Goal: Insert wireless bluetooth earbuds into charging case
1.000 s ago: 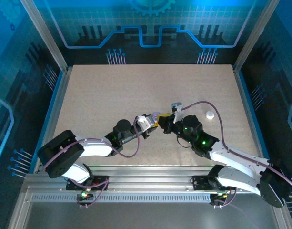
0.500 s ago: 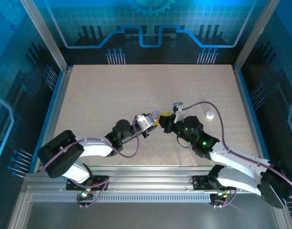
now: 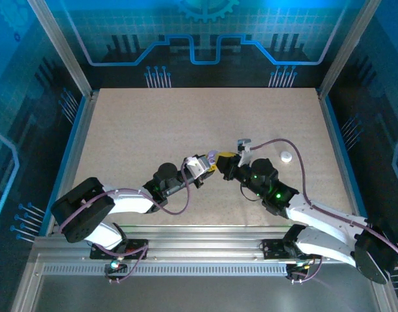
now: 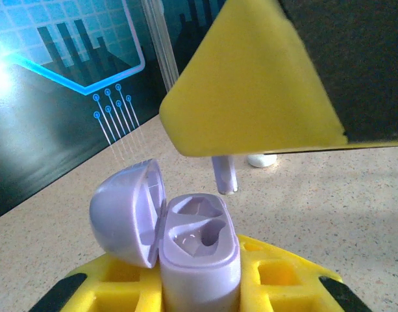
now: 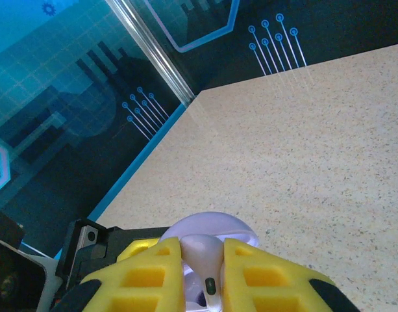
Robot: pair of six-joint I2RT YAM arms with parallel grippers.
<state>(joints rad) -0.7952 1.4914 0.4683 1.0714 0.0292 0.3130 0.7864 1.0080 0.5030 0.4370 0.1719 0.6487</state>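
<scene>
R fingers (image 5: 260, 276) w/ earbud (image 5: 202, 257) nudged slightly right over case (image 4: 199, 244).

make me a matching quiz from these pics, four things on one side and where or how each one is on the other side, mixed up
Things
1. charging case
2. case lid
3. earbud above the case
4. round white disc

States
A. lying loose on the table
B. swung open to one side
C. clamped upright in the left gripper
D. pinched between the fingers of the right gripper

Pairs: 1-C, 2-B, 3-D, 4-A
</scene>
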